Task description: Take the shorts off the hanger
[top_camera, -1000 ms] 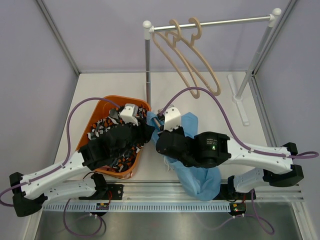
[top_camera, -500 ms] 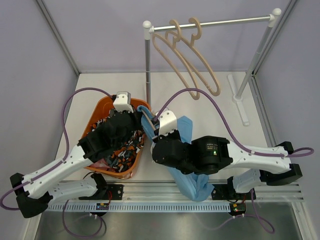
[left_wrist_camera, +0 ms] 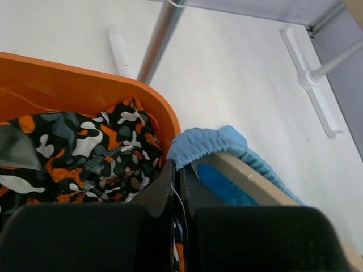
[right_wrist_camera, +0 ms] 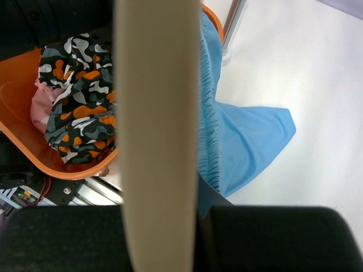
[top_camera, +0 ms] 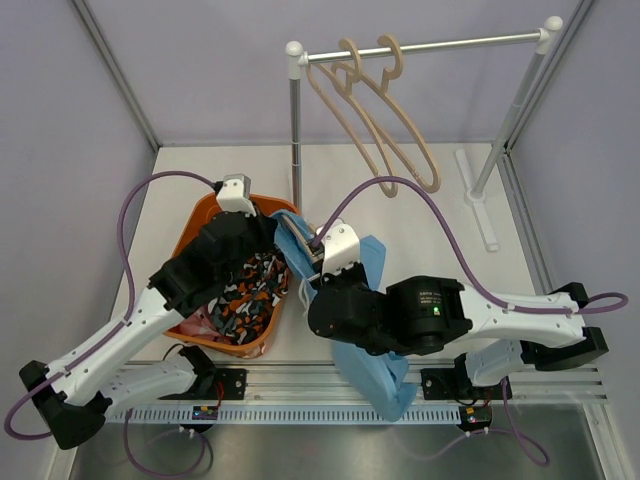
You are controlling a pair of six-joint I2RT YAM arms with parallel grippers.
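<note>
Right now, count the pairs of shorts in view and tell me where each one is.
3. Black-and-orange shorts and pink shorts lie in the orange basket; light blue shorts drape from the hanger beside it. More could be buried in the basket.

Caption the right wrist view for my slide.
Right gripper clamps a beige hanger carrying light blue shorts, beside an orange basket holding camouflage shorts.

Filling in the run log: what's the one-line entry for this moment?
light blue shorts: on hanger | right gripper: shut on hanger | left gripper: shut at waistband | black-orange shorts: in basket
</note>
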